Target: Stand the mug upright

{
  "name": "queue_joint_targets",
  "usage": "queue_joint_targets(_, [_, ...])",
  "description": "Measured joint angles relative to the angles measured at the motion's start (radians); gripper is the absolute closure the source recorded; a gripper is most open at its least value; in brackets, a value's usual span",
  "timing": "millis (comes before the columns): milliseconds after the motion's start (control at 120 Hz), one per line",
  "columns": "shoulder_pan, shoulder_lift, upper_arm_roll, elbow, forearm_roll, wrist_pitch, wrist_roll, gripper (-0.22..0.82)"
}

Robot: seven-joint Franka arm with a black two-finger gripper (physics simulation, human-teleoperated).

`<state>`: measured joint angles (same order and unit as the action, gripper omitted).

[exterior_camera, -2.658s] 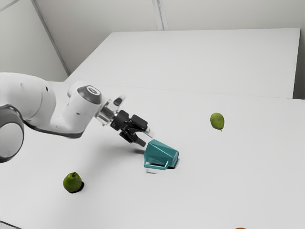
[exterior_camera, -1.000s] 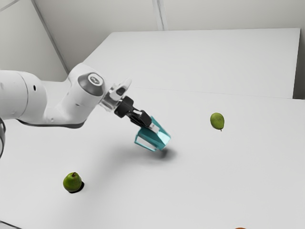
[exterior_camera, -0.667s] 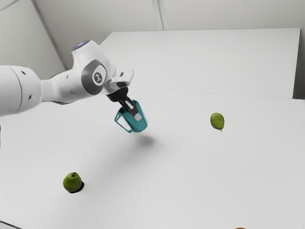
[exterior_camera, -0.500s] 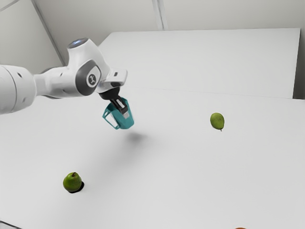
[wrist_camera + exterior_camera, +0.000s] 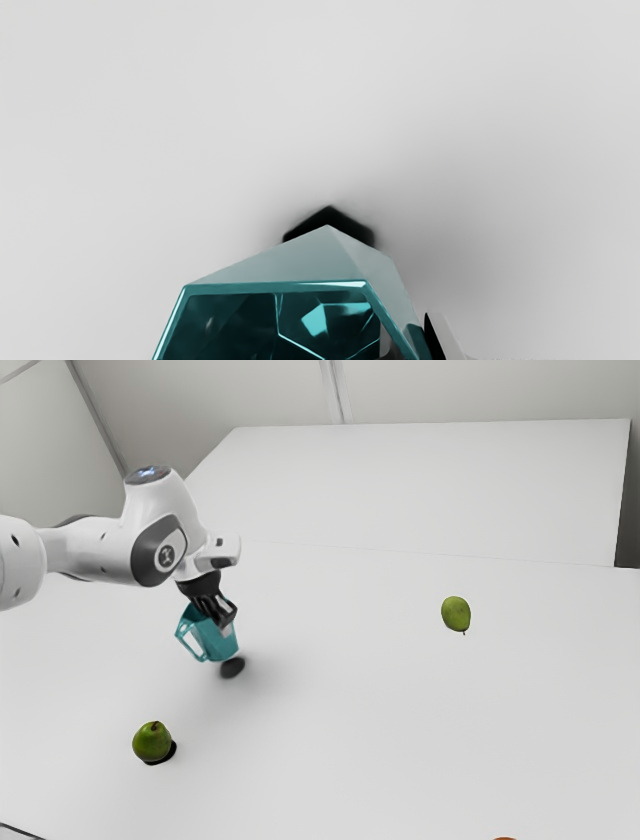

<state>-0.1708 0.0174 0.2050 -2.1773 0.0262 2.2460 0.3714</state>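
Observation:
The teal mug (image 5: 218, 640) hangs just above the table, nearly upright with a slight tilt, its base close to a dark shadow and its handle toward the exterior view's left. My gripper (image 5: 222, 622) comes down on it from above and is shut on its side wall. In the wrist view the mug (image 5: 280, 287) has its open mouth toward the camera, and the gripper (image 5: 411, 345) pinches the wall, one finger outside and part of the other showing within the mouth. The mug's underside is hidden.
A green pear (image 5: 152, 742) stands on the white table (image 5: 360, 740) nearer the exterior view's camera than the mug. Another green fruit (image 5: 456, 613) lies farther toward the exterior view's right. An orange object (image 5: 505, 838) peeks in at the bottom edge.
The mug, lying on its side at first, was gripped, lifted and turned nearly upright. My arm has carried it toward the exterior view's left, and most recently lower, closer to the table.

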Motion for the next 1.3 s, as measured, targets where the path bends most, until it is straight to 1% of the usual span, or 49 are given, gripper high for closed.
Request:
queue_joint_targets(142, [0.002, 0.001, 0.001, -0.022, 0.003, 0.006, -0.052, 0.78])
queue_joint_targets(350, [-0.007, -0.010, 0.002, -0.071, 0.043, 0.064, -0.138, 0.78])
queue_joint_targets(592, [-0.022, -0.005, 0.004, -0.092, 0.058, 0.107, -0.226, 0.78])
queue_joint_targets(733, [-0.031, 0.003, 0.004, -0.094, 0.060, 0.118, -0.269, 0.78])
queue_joint_targets(958, [-0.034, 0.043, 0.003, -0.090, 0.061, 0.124, -0.321, 0.78])
queue_joint_targets(1150, [-0.031, 0.039, 0.002, -0.083, 0.068, 0.113, -0.336, 0.37])
queue_joint_targets(1217, [-0.031, 0.030, 0.002, -0.078, 0.081, 0.106, -0.340, 0.27])
queue_joint_targets(1300, [-0.033, 0.021, 0.002, -0.065, 0.096, 0.095, -0.344, 0.18])
